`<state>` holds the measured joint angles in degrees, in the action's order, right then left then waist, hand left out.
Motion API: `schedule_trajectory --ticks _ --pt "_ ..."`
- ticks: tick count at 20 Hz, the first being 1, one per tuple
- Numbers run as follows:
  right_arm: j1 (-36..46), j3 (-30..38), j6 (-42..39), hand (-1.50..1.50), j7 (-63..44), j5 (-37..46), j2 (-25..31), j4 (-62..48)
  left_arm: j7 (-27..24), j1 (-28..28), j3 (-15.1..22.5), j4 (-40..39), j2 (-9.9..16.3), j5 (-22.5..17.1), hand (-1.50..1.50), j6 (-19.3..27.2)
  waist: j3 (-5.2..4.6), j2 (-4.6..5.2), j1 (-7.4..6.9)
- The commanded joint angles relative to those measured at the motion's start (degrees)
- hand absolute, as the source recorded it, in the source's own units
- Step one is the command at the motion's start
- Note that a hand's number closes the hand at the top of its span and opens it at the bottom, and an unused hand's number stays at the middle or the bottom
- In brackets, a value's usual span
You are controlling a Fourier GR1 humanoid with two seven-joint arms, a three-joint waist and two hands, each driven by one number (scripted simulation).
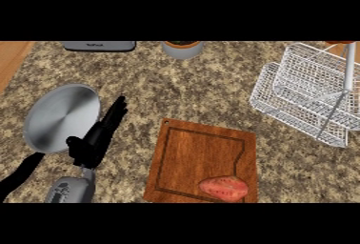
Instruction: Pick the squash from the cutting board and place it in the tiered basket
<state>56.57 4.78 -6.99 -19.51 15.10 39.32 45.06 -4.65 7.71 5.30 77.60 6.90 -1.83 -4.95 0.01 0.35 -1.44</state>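
A reddish-orange squash (224,188) lies on the wooden cutting board (200,155), near the board's front right corner. The white wire tiered basket (306,95) stands at the back right of the counter, tilted in this view, with nothing in its trays. My left hand (98,136) is at the left of the board, fingers straight and pointing away from me, holding nothing. It is well apart from the squash. My right hand does not show.
A round silver pan lid or plate (62,116) with a black handle (21,174) lies left of my left hand. A grey appliance (98,45) and a white pot (183,48) stand along the back edge. Wood floor shows at far left.
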Motion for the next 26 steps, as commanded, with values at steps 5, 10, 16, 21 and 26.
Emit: schedule_trajectory --ticks 5,10,16,21,26 --pt "4.1 3.7 -1.4 1.50 -2.3 -2.9 -5.0 -7.1 -2.6 -1.2 0.1 -1.2 -0.6 1.2 0.00 -0.3 -0.02 -0.18 0.68" --pt "4.9 10.2 -3.0 -1.50 -14.2 -11.3 -7.4 -8.4 -1.6 -1.8 0.0 -1.3 -0.8 1.8 0.00 1.0 -0.03 -0.46 1.38" --pt "2.4 13.1 4.2 -1.50 -11.3 -12.5 -7.9 -4.7 -2.7 -0.3 -2.3 -1.9 0.5 0.2 0.00 -1.2 -0.02 -0.39 1.37" --pt "1.8 14.6 12.4 -1.50 -7.8 -7.3 1.3 -4.9 -1.1 0.5 -0.7 -2.3 -1.8 1.4 0.00 0.6 -0.02 -0.05 1.56" --pt "-4.9 18.8 22.1 -1.50 -4.2 -5.6 6.0 -2.2 0.5 -1.8 -1.3 1.4 -0.2 1.4 0.00 0.7 0.05 -0.43 2.02"
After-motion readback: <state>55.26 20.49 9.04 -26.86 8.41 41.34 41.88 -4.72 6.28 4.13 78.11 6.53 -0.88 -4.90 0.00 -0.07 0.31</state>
